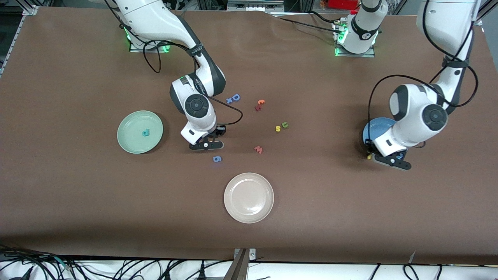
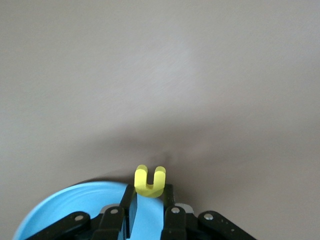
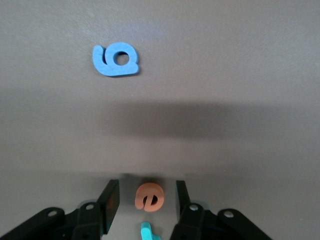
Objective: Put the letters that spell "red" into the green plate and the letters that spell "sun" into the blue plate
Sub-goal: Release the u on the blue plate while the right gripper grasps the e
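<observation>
The bench (image 1: 78, 202) carries three plates. The green plate (image 1: 140, 132) lies toward the right arm's end and already holds the teal "d" (image 1: 145, 133). The blue plate (image 1: 374, 128) lies toward the left arm's end and is largely hidden under the left arm. The cream-white plate (image 1: 249, 197) sits near the bench's front edge, midway between the ends.

The right arm is bent down mid-bench, its wrist pointing straight at the surface. The right claw (image 3: 147, 199) is set low with its fingers half apart, one on each side of the orange "e" (image 3: 149, 196), which lies flat between them without being gripped yet. A teal letter (image 3: 148, 232), probably the "r", lies just beside the "e", deeper in toward the wrist. The blue "g" (image 3: 115, 60) lies apart, nearer the front edge. The coming closure is judged to turn on the "e" being centred in the gap.

The left claw (image 2: 149, 192) is pinched on the yellow "n" (image 2: 149, 181) over the blue plate's rim, so a release there is judged next. The yellow "s" (image 1: 277, 128) and green "u" (image 1: 284, 125) lie close together mid-bench.
</observation>
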`<action>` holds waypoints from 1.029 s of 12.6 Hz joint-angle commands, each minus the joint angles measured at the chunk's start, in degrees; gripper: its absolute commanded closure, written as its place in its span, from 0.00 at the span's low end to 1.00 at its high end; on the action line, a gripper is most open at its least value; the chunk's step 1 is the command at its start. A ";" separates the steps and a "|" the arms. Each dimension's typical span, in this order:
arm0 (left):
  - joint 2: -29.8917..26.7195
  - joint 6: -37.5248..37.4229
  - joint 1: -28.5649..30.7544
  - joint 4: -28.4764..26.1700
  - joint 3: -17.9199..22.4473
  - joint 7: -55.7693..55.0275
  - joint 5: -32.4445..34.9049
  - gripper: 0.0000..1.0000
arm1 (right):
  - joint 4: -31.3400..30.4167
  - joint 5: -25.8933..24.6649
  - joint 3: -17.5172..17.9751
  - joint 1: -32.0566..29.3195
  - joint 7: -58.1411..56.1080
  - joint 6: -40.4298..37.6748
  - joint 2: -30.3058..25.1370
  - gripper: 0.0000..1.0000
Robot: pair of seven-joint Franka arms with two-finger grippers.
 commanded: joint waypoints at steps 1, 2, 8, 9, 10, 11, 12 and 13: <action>-0.72 -0.38 4.28 -2.27 -0.38 8.91 1.51 0.81 | -1.07 0.76 -0.08 0.31 1.24 1.06 0.58 0.51; -0.63 -0.38 5.42 -3.40 -0.38 11.82 1.51 0.81 | -1.77 0.76 -0.08 0.40 1.24 1.06 0.58 0.51; 2.36 -0.30 6.40 -4.73 -0.38 13.25 1.42 0.74 | -2.75 0.76 0.00 0.31 1.24 1.06 0.49 0.51; 2.45 -0.30 6.40 -4.73 -0.38 13.25 1.42 0.55 | -3.01 0.85 0.00 0.31 1.32 1.06 0.49 0.54; 2.36 -0.30 6.40 -4.65 -0.38 13.34 1.51 0.01 | -3.01 0.85 0.53 0.31 1.33 1.06 0.49 0.57; 1.93 -0.38 6.32 -4.47 -0.38 13.86 1.51 0.00 | -3.01 0.85 0.71 0.31 1.33 1.06 0.49 0.58; 1.40 -0.38 5.88 -4.12 -0.47 13.69 1.51 0.00 | -3.01 0.85 0.79 0.31 1.33 0.97 0.49 0.58; 0.35 -0.38 5.53 -4.03 -0.65 13.43 1.33 0.00 | -3.10 0.85 0.80 0.31 1.33 0.71 0.40 0.58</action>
